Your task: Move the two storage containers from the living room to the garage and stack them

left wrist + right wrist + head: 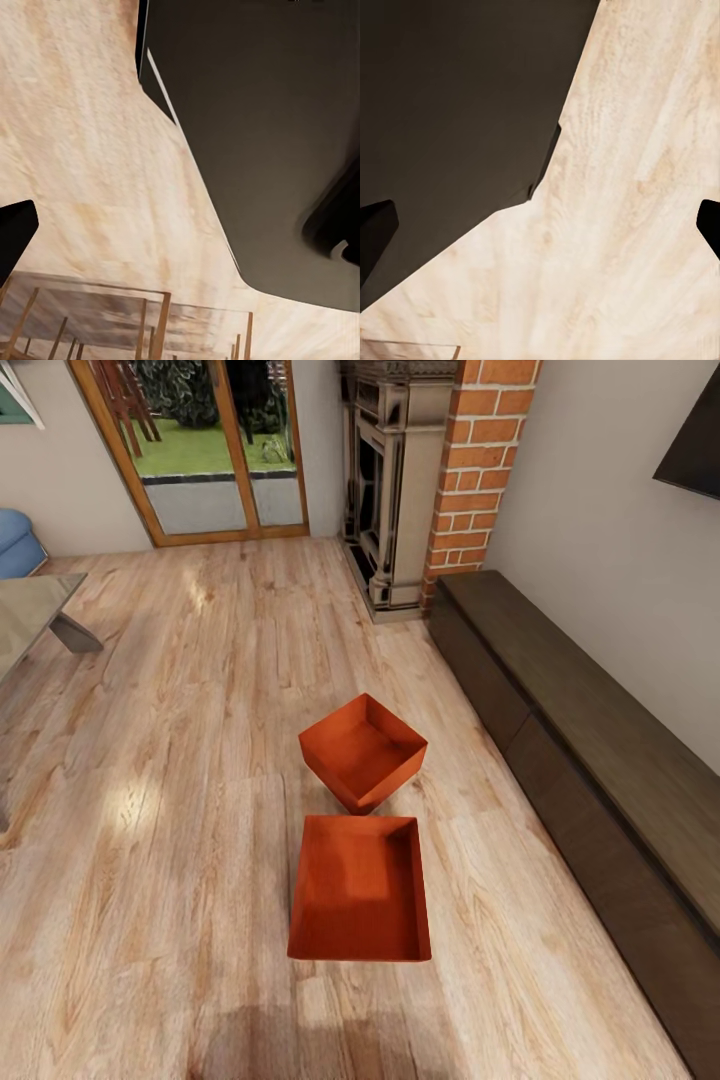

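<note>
While the two storage containers sit on the light wood plank floor (180, 780) of the living room, neither touches a hand. In the left wrist view one dark fingertip (15, 232) of the left hand (180, 247) shows at one edge, another dark rounded shape at the opposite edge may be its partner, and bare planks lie between, so it looks spread wide and holds nothing. In the right wrist view the right hand (544, 225) shows a dark fingertip (375, 229) at each side, far apart, with floor and part of a large dark surface between them: wide and empty.

Taking the nearer container (360, 888) as landmark: well to its left stands a glass-topped surface (30, 615), with a broad stretch of open floor between. Just beyond it, almost touching at a corner, is the farther container (362, 750), turned at an angle. Farther beyond rise the red-brick fireplace column (480, 460) and a glazed door (215, 445). To its right, near but apart, runs the long low dark-wood cabinet (600, 760), leaving a narrower strip of floor. The black TV (695, 450) hangs above that.
</note>
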Motion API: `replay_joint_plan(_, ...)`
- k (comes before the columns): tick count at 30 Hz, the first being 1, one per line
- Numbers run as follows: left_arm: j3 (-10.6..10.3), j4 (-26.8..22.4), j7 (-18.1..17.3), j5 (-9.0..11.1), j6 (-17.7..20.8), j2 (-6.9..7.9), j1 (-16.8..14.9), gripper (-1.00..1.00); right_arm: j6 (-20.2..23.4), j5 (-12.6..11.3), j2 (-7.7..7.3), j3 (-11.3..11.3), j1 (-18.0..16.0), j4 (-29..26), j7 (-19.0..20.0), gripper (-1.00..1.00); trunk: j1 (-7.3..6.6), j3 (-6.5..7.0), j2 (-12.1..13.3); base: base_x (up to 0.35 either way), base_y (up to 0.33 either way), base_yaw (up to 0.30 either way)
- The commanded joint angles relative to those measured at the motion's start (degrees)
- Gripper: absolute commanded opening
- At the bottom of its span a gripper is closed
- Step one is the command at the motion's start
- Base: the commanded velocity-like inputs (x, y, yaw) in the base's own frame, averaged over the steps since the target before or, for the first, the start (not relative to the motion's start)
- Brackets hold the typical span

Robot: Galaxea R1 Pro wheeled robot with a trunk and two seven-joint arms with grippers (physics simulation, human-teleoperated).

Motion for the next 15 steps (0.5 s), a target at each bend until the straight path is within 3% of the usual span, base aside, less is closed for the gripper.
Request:
replay_joint_plan(1,0.01,-0.17,0.04,0.40,0.31,-0.01,0.02,1.00,-0.27,-0.55,0.02,0.39,-0.04,0.05,-0.07,1.00,0.00,-0.03,-0.01,0.000,0.000,0.000)
replay_joint_plan(6,0.22,-1.35,0.08,0.73,0.29,-0.13,0.02,1.00,0.03,-0.82,0.14,-1.62,-0.06,-0.68,0.03,1.00,0.00,-0.03,-0.01,0.000,0.000,0.000)
replay_joint_plan(15,0.38,-9.79,0.32,0.99,0.50,0.33,0.02,1.00,4.29,-0.96,1.25,-3.30,0.00,-14.63,-0.49,1.00,0.00,-0.03,-0.01,0.000,0.000,0.000)
